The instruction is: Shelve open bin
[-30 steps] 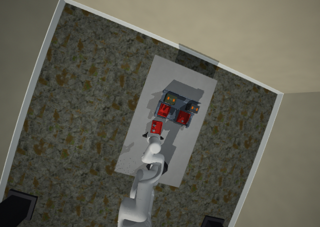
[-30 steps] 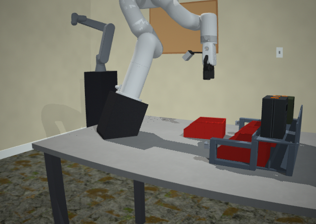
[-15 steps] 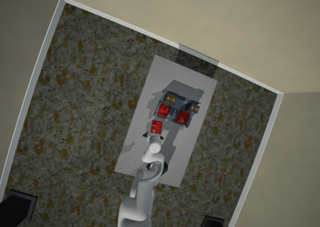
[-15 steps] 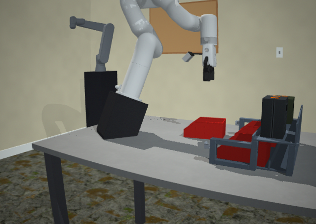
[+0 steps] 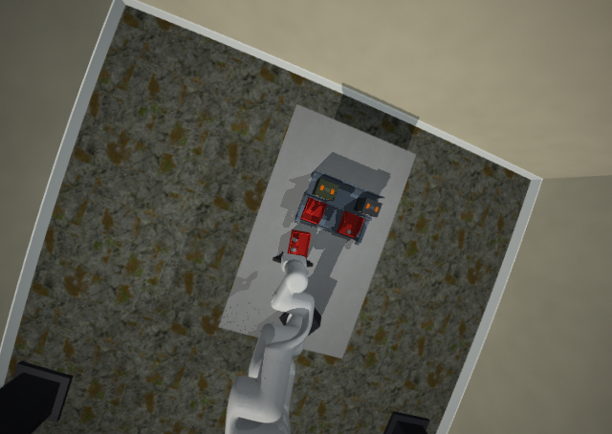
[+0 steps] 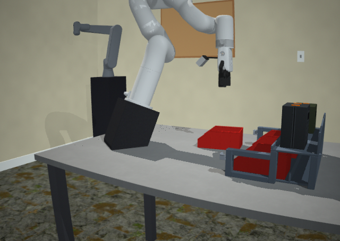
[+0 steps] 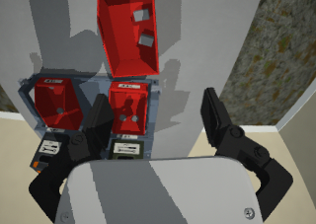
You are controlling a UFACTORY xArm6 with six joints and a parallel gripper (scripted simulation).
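The open red bin [image 5: 303, 244] [image 6: 219, 140] [image 7: 118, 32] stands level on the table in front of the shelf, its low front facing the robot's base, with two small grey parts in it. My gripper [image 5: 294, 261] [image 6: 224, 85] [image 7: 155, 102] is open and empty, high above the table and the bin. The blue-grey shelf [image 6: 272, 165] [image 7: 91, 79] holds two red bins, one at the left end [image 5: 314, 209] [image 7: 129, 98] and one at the right end [image 5: 352, 223] [image 7: 51, 103] in the top view. The free place lies between them; my finger partly covers it in the wrist view.
A dark case [image 5: 370, 206] [image 6: 294, 126] and an olive case [image 5: 325, 188] [image 6: 313, 118] [image 7: 128, 149] stand upright on the shelf's rear upper part and rise well above the bins. The shelf's raised back panel [image 6: 321, 139] is behind them. A second grey arm [image 6: 113, 46] stands off the table.
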